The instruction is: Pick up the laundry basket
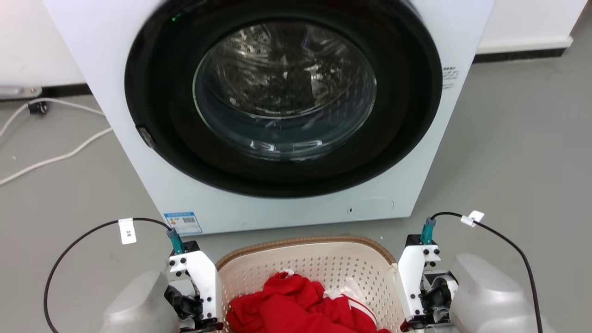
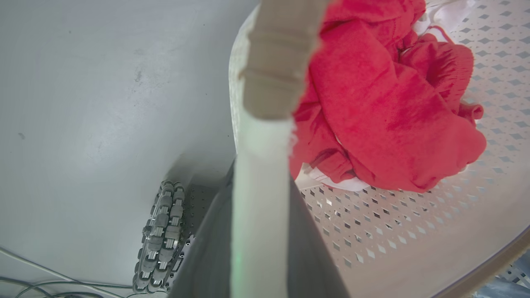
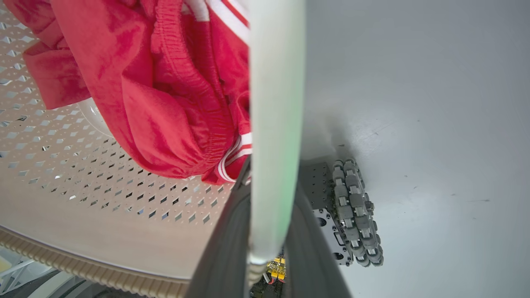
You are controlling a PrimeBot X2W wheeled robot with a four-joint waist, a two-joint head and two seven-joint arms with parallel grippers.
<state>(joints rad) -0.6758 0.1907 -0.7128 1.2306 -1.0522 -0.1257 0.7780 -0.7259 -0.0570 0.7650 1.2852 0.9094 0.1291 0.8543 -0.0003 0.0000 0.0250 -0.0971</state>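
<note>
The grasp looks made, while the lift itself is either just begun or yet to come. The small cream-white perforated plastic laundry basket with its brown woven-look rim sits low in the head view, directly before the robot and between its two arms, in front of the washer. The left gripper is closed around the white side handle on its side, one dark finger on each face of the strip. The right gripper clamps the opposite handle the same way.

I cannot tell for certain whether the base has left the floor. The wrist views look down past the basket wall to one of the robot's grey roller wheels, which suggests some clearance. What remains, in my judgement, is raising both arms evenly so that the crumpled red garment and the bit of white cloth inside stay put.

The surface is a smooth pale grey floor, faintly scuffed. A white front-loading washing machine with a black-ringed glass door stands against a pale wall with dark skirting. White cables trail across the floor on the left.
</note>
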